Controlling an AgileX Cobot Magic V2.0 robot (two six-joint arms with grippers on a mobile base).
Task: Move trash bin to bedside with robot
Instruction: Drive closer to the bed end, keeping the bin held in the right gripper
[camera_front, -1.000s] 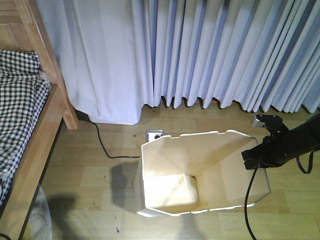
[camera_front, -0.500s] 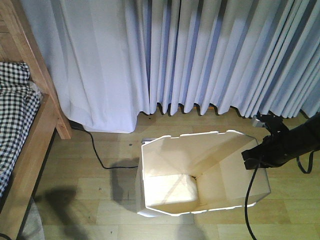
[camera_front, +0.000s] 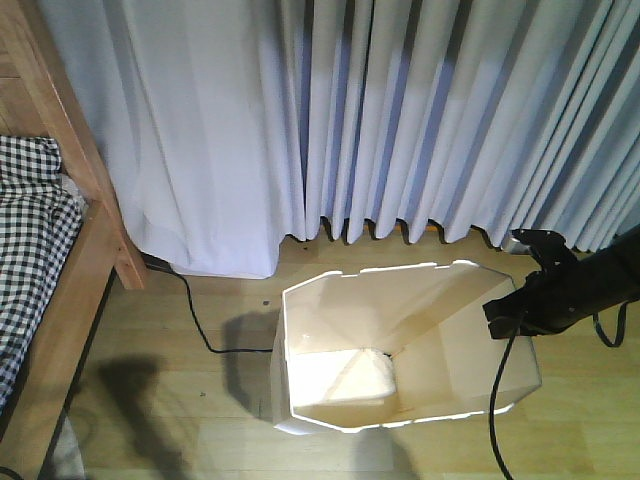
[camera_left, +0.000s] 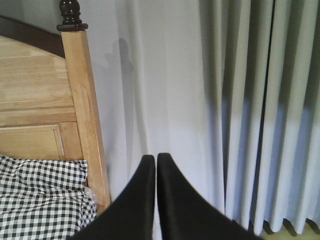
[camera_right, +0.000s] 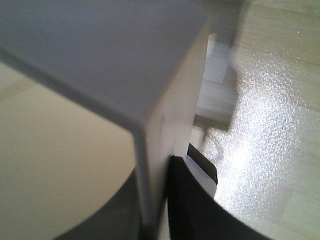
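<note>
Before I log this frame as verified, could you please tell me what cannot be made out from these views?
- Front view: the black floor cable vanishes under the pale pleated curtain; its end is hidden.
- Front view: the light wooden bed frame is cut off by the left edge.
- Right wrist view: the right end effector on the white plastic trash bin wall is blurred; its inner finger is indistinct.

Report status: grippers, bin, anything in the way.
Left gripper shut, empty. Right gripper shut on trash bin wall. Bin held off floor, apart from bed frame. Black cable lies between them.
</note>
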